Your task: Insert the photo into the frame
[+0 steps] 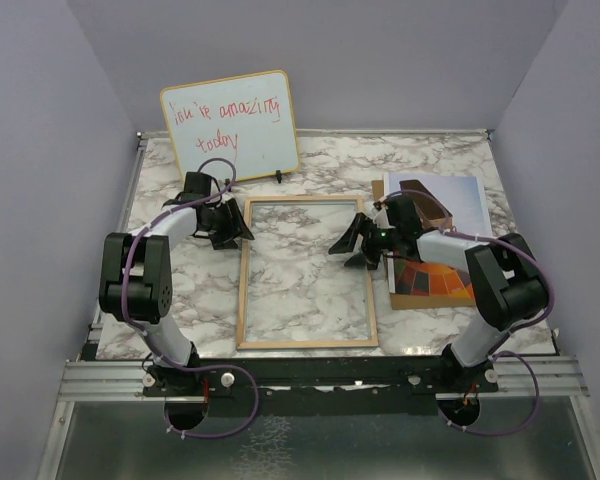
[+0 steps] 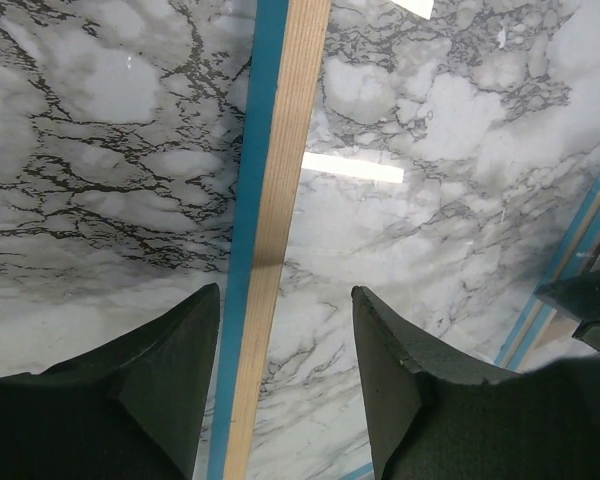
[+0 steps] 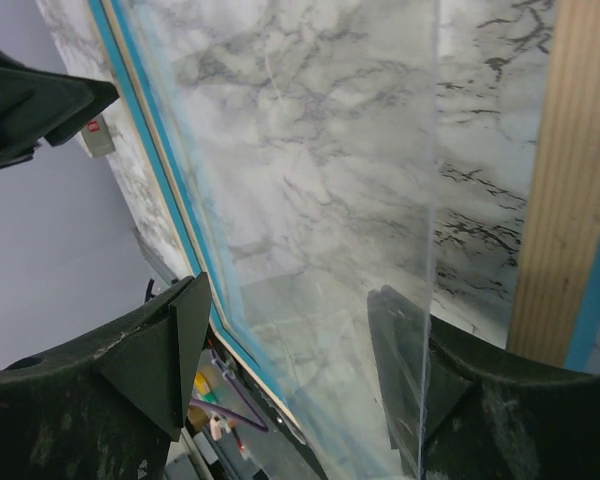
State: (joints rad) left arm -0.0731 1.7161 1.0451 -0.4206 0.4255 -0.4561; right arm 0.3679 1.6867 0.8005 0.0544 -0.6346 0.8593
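Observation:
The frame (image 1: 242, 290) lies flat mid-table, light wood face up, with marble showing through its pane. My left gripper (image 1: 234, 228) is open at the frame's far left corner. In the left wrist view its fingers (image 2: 180, 370) straddle the wood-and-blue left rail (image 2: 270, 200) without touching it. My right gripper (image 1: 356, 243) is open at the frame's right rail. In the right wrist view (image 3: 290, 290) the clear pane (image 3: 320, 200) stands between the fingers, and one finger (image 3: 405, 350) shows through it. The photo (image 1: 440, 205) lies to the right, partly under the right arm.
A whiteboard (image 1: 230, 125) with red handwriting stands at the back left, close behind the left gripper. Grey walls close in the table on three sides. The arm bases and a metal rail (image 1: 310, 378) run along the near edge.

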